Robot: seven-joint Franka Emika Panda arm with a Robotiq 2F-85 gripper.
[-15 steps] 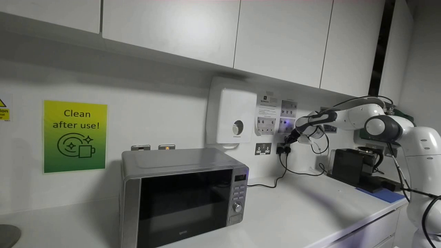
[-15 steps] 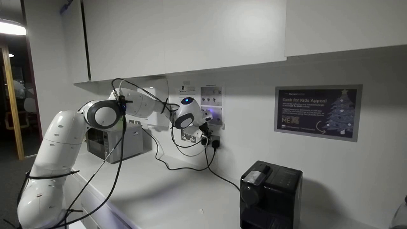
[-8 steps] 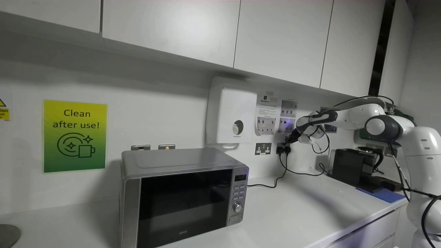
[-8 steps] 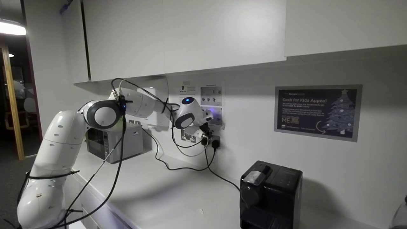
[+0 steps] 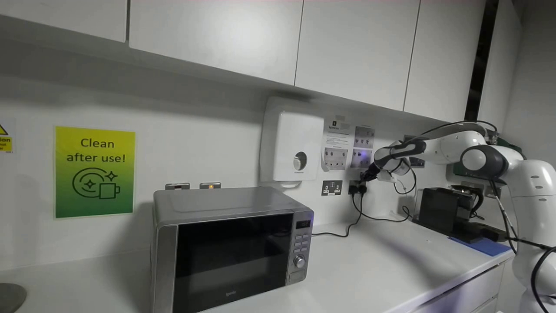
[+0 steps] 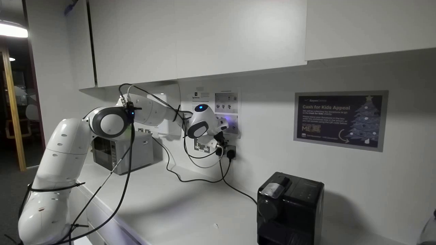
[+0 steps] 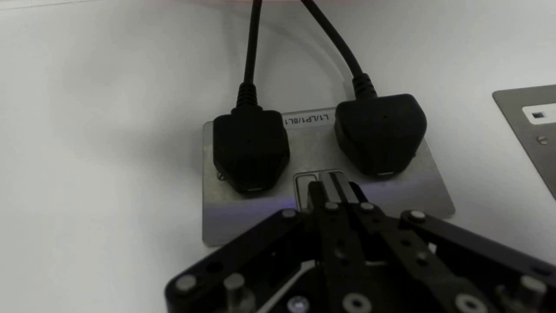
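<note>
Two black plugs [image 7: 250, 150] sit in a metal socket plate [image 7: 230, 217] in the wrist view, their cords [image 7: 253, 43] running off the top edge. The left plug covers the plate's left part. Next to it, lower and near the middle, comes a framed switch panel [image 7: 305, 187], only its left portion plainly visible. The tool [image 7: 337, 184] lies over the panel's right portion, its tips pressed together with just a thin dark line between them; whether they touch the switch panel cannot be told. Right of the tool is the other plug, tilted slightly, and at the right border another metal plate [image 7: 547, 161] shows in part.

In an exterior view, a yellow-and-green sign [image 5: 94, 171] saying "Clean after use!" is on the wall [image 5: 208, 130] at the left. Then comes a grey microwave [image 5: 234, 256] standing on the white surface [image 5: 365, 265]. Past it, a white dispenser [image 5: 292, 143] hangs on the wall, then printed sheets [image 5: 336, 139]. Farther right are a black coffee machine [image 5: 438, 211], a blue mat [image 5: 482, 246] by its base, and the white robot arm [image 5: 482, 158], extended so that in both exterior views the tool is at the socket plate.
</note>
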